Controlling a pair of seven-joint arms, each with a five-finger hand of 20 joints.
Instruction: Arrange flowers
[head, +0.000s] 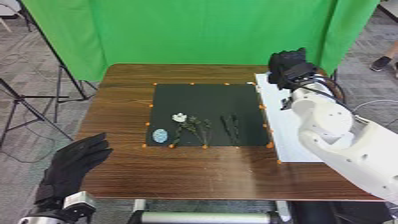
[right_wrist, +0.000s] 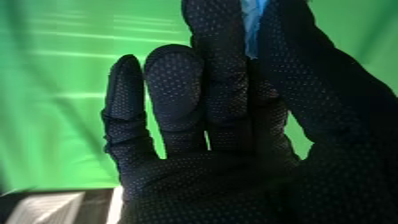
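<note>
Fingers and thumb of the black-gloved right hand (right_wrist: 209, 175) pinch a light-blue, thin-looking piece (right_wrist: 253, 25) at the far right corner of the brown wooden table (head: 115, 172). Handling: probably light, flexible and easily creased; apply minimal pressure. Grip the white artificial-looking flower (head: 179, 117), lying on the black rectangular mat (head: 187, 97), by its stem. Blue piece: partly hidden and cut off; identity unclear. Black-gloved left hand (head: 82, 155): fingers extended.
</note>
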